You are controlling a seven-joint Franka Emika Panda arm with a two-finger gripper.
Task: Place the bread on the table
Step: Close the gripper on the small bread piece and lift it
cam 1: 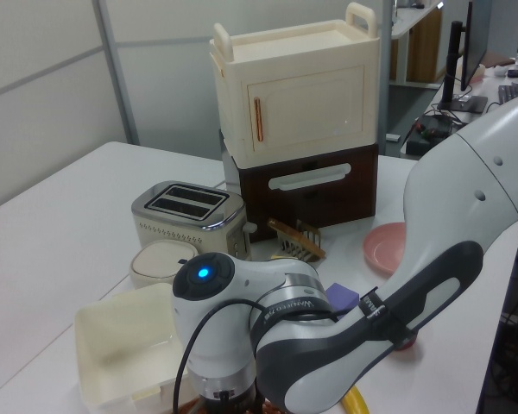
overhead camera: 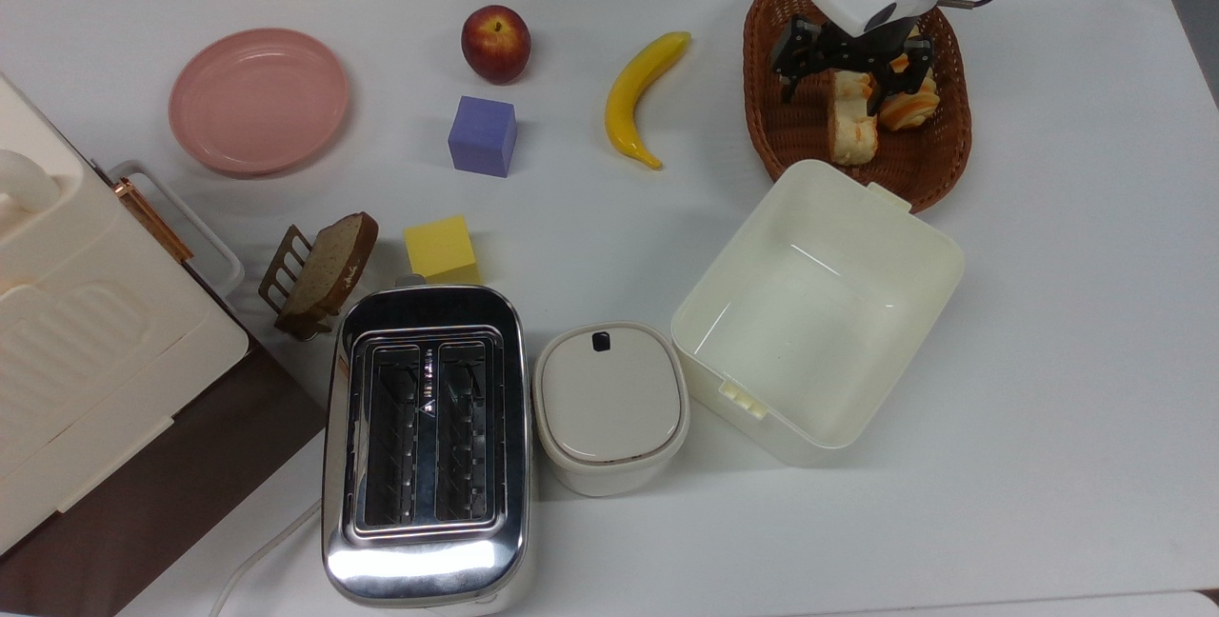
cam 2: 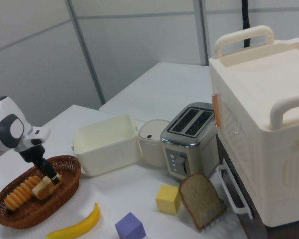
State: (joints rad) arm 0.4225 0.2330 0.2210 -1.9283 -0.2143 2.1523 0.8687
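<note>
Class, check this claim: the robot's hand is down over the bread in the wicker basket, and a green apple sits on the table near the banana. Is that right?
One detail is wrong: the apple is red, as the top view shows. The rest stands: the hand is down over the bread in the wicker basket, and the apple sits on the table near the banana.

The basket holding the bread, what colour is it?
Reddish-brown woven wicker basket, clearest in the top view.

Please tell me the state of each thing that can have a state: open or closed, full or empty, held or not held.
gripper: jaws open, astride the bread
bread: in the basket, not lifted
basket: holds bread and spiral roll
cream bin: open, empty
toaster: slots empty
small lidded pot: closed
pink plate: empty
toast slice: leaning in its rack
</note>
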